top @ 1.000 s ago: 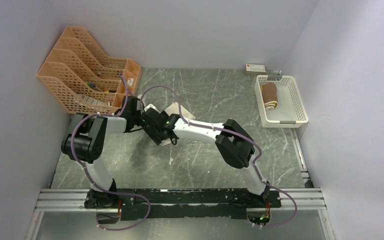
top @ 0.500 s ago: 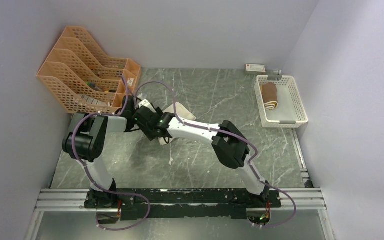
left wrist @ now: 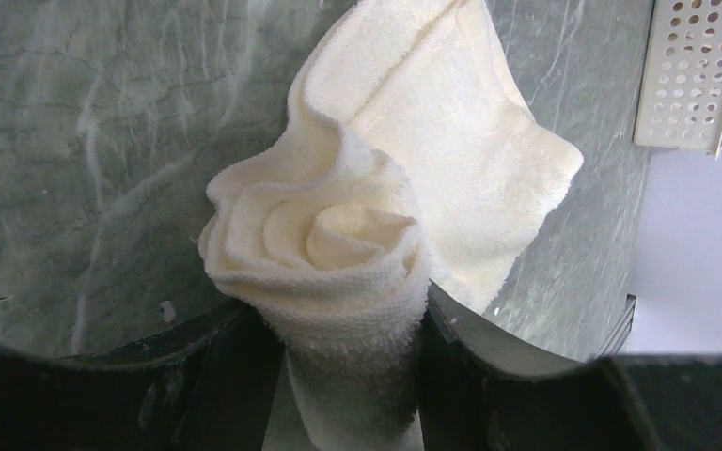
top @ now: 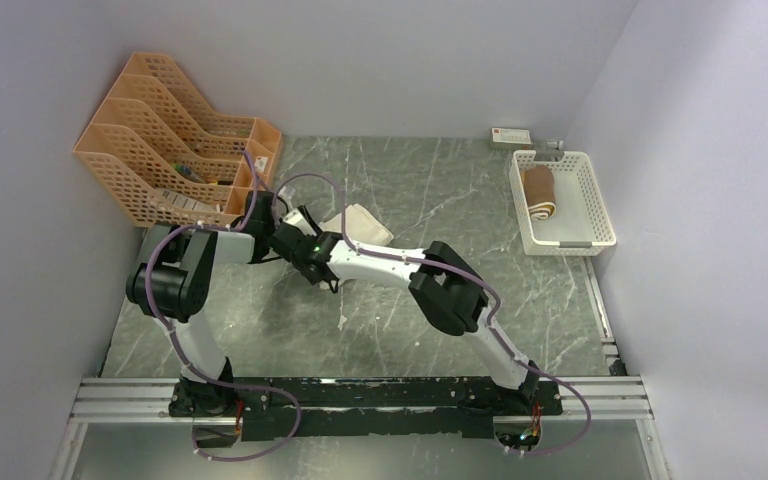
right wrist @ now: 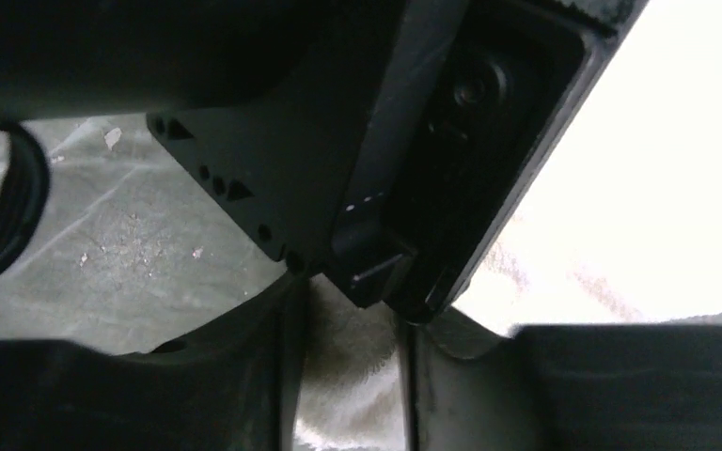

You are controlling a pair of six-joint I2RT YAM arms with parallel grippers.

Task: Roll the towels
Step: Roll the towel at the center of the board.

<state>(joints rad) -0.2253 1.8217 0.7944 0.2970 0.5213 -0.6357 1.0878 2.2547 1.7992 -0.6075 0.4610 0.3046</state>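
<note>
At the left middle of the table [top: 410,180], both arms meet over the cream towel [left wrist: 432,141]. The left gripper [left wrist: 348,324] clamps its rolled end, the spiral showing between the fingers and the loose flat part spread on the table beyond. The right gripper [right wrist: 346,319], hard against the left one, pinches cloth that fills its gap. Farther right, the brown towel [top: 538,192] lies rolled in a basket [top: 563,240]; a rack [top: 160,150] stands far left.

A lab test cell — plain pale walls [top: 390,60] box in a marbled table [top: 430,180], with an aluminium mounting rail [top: 620,396] along its near edge.
</note>
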